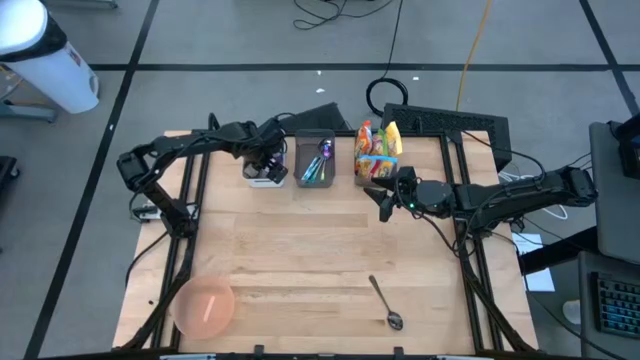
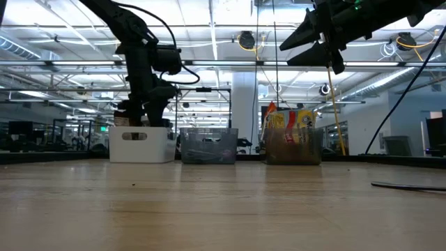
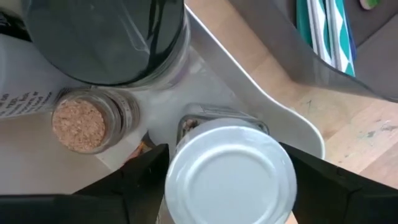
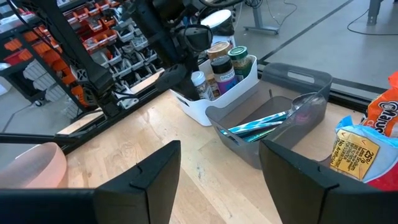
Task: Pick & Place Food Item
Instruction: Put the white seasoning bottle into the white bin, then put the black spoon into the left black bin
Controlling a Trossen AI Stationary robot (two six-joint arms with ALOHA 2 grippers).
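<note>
Both arms are dark, almost black, made of slim round tubes joined by thicker, rounded joint housings. The left arm [image 1: 190, 148] has black cables that run along its links and hang in loose loops near the wrist. The right arm [image 1: 520, 195] shows a small green light close to its wrist. The fingers [image 4: 155, 177] of each gripper are matte black, flat and angular, with sharp edges like folded plates.

Overhead and table-level views share the white bin [image 1: 266, 172]; wrist cameras look closer.
</note>
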